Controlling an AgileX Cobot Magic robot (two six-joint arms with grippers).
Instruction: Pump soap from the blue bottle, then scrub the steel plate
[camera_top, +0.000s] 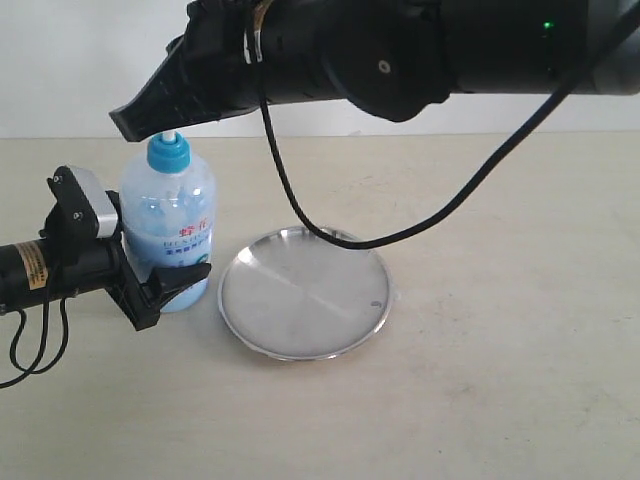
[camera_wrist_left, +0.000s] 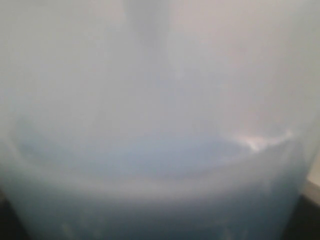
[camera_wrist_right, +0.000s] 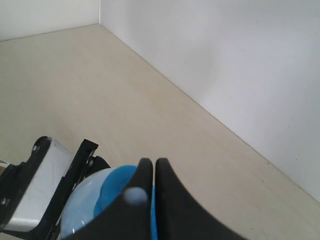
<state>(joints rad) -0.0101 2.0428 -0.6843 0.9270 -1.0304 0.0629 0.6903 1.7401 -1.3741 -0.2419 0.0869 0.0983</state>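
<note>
The blue bottle (camera_top: 170, 225) stands upright on the table, just left of the steel plate (camera_top: 300, 292). My left gripper (camera_top: 165, 285) is shut on the bottle's lower body from the left. The bottle's wall (camera_wrist_left: 160, 100) fills the blurred left wrist view, with the pale blue soap (camera_wrist_left: 150, 170) low inside it. My right gripper (camera_top: 125, 122) is shut and reaches across from the right, its underside right over the teal pump head (camera_top: 167, 153). The right wrist view looks down past the shut gripper (camera_wrist_right: 153, 161) onto the pump head (camera_wrist_right: 117, 185). The plate lies bare with a small dark speck.
A black cable (camera_top: 330, 235) hangs from the right arm and loops low over the plate's far rim. The beige table (camera_top: 500, 380) stretches right and forward of the plate. A white wall (camera_wrist_right: 225, 60) stands behind the table.
</note>
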